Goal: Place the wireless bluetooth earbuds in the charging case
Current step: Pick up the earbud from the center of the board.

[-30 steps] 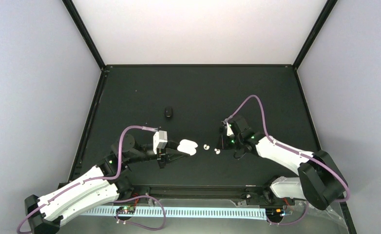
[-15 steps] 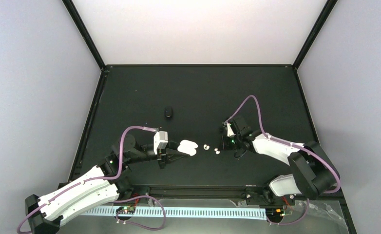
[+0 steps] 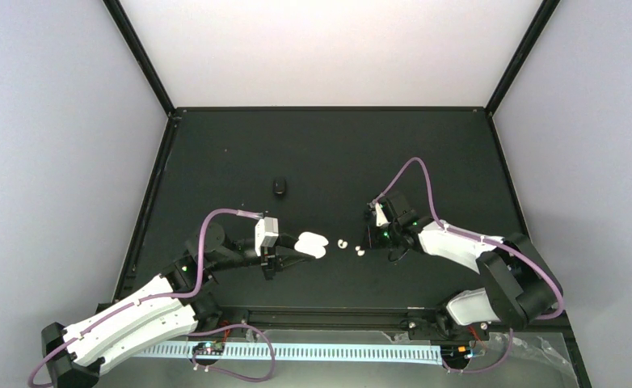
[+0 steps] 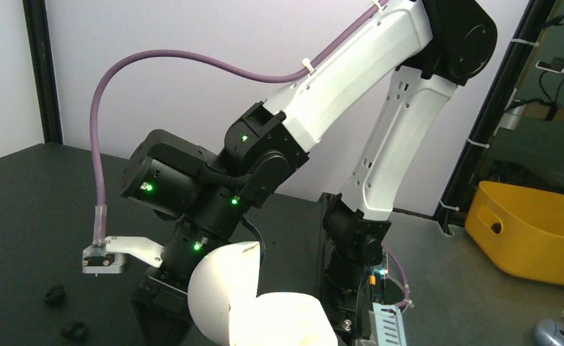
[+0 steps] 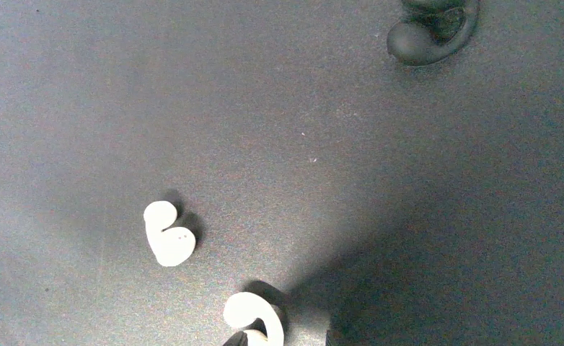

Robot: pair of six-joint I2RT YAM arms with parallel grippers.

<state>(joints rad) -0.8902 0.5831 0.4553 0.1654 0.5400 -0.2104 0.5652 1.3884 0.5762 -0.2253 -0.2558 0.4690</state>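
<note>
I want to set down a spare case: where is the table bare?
Free: the far half of the table beyond the small black thing, and the near strip along its front edge. Crowded: the middle, where two white earbuds lie between the white case and the right pincer.

The tabletop [image 5: 322, 144] is matt black, with a fine, slightly gritty grain and a few pale specks. The charging case [image 4: 225, 288] is smooth white plastic with a soft gloss, brightest on its open lid. Just beside the case, 2 white earbuds [image 5: 168, 233] [image 5: 254, 317] have the same smooth white plastic look. A black earbud [image 5: 430, 29] looks satin, faintly rubbery. Beyond the case, the right arm [image 4: 351, 79] has smooth white plastic shells over matt black joints and carries a purple rubbery cable [image 4: 99, 180]. Well apart from the case, a yellow bin [image 4: 531, 231] is smooth plastic.
</note>
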